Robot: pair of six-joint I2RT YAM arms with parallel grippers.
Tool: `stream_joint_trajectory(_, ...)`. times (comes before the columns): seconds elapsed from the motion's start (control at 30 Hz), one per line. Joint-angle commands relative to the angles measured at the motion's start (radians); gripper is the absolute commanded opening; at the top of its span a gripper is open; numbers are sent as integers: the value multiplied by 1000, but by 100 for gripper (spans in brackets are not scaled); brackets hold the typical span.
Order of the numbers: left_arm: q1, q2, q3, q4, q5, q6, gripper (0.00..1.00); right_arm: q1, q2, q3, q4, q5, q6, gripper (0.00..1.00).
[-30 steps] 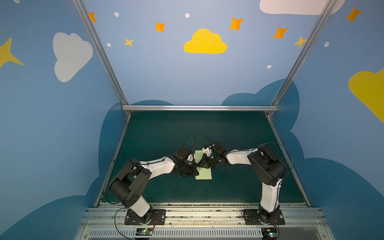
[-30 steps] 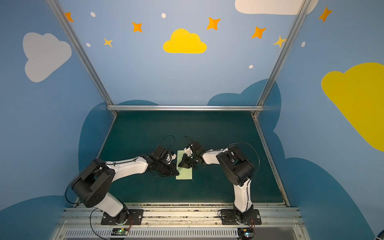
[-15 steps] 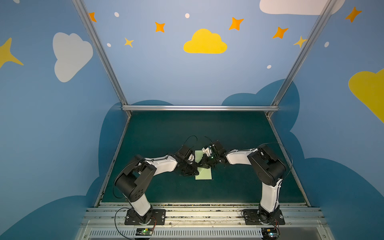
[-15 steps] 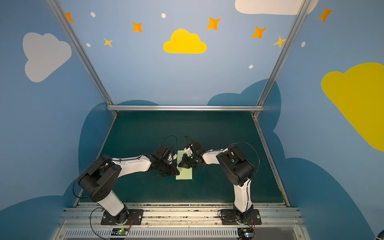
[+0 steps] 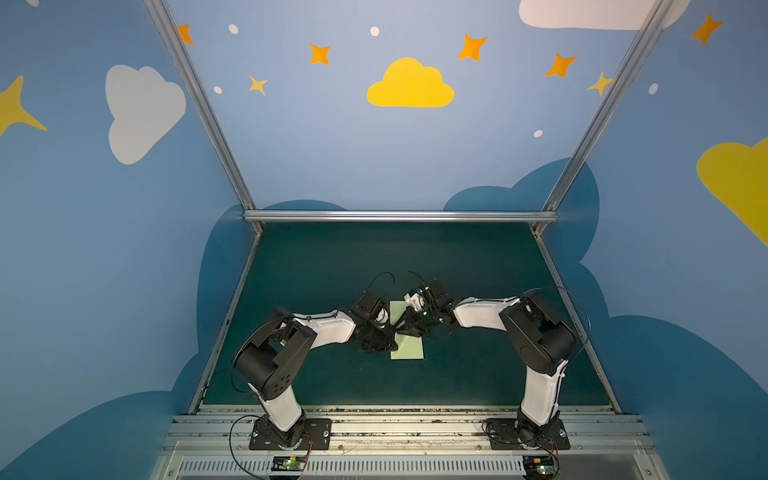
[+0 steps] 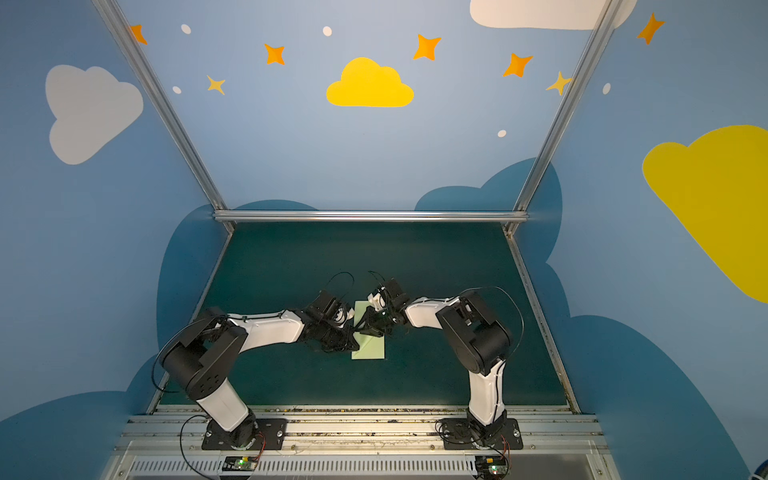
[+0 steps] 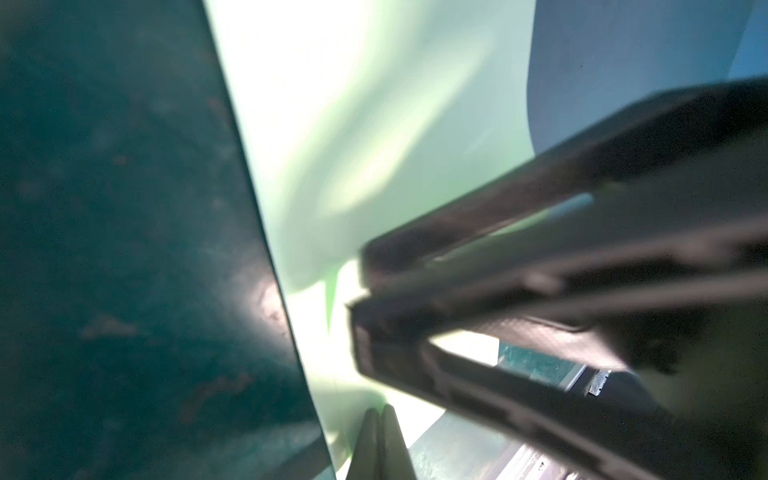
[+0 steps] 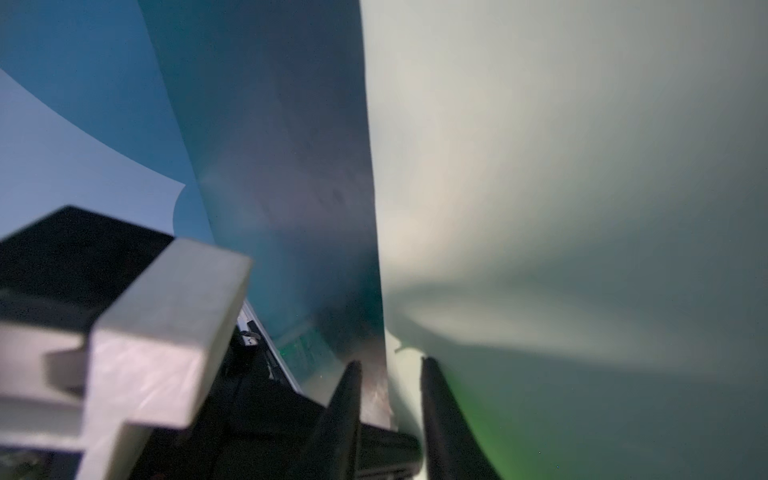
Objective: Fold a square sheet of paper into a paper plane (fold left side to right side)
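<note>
Left pincer (image 7: 380, 424) tight on sheet (image 5: 409, 350), dark-green mat (image 5: 332, 270), blue cloud-painted walls (image 5: 353, 158).

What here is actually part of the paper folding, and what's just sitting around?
Part of the job:
square sheet of paper
left gripper
right gripper

Just there:
green table mat
painted walls
metal frame

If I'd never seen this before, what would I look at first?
Probably the two robot arms bending in toward each other, with the left pincer and right pincer meeting at the pale-green square sheet of paper in the middle of the dark green table. Behind them, a big yellow cloud and orange stars brighten the blue back wall.
</note>
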Motion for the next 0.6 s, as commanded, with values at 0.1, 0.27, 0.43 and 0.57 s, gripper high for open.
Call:
stream_joint_trajectory(0.1, -2, 17, -33, -11, -28, 16, 3, -7, -152, -8, -161, 75, -99, 33)
stream_joint_trajectory(0.27, -2, 15, -33, -13, -27, 18, 4, 11, -178, -83, -167, 104, -118, 17)
stream_joint_trajectory(0.43, -2, 17, -26, -14, -24, 24, 3, 53, -158, -110, -149, 113, -124, 0)
stream_joint_trajectory(0.57, -1, 24, -18, -23, -22, 33, 4, 83, -139, -94, -150, 123, -125, 0)
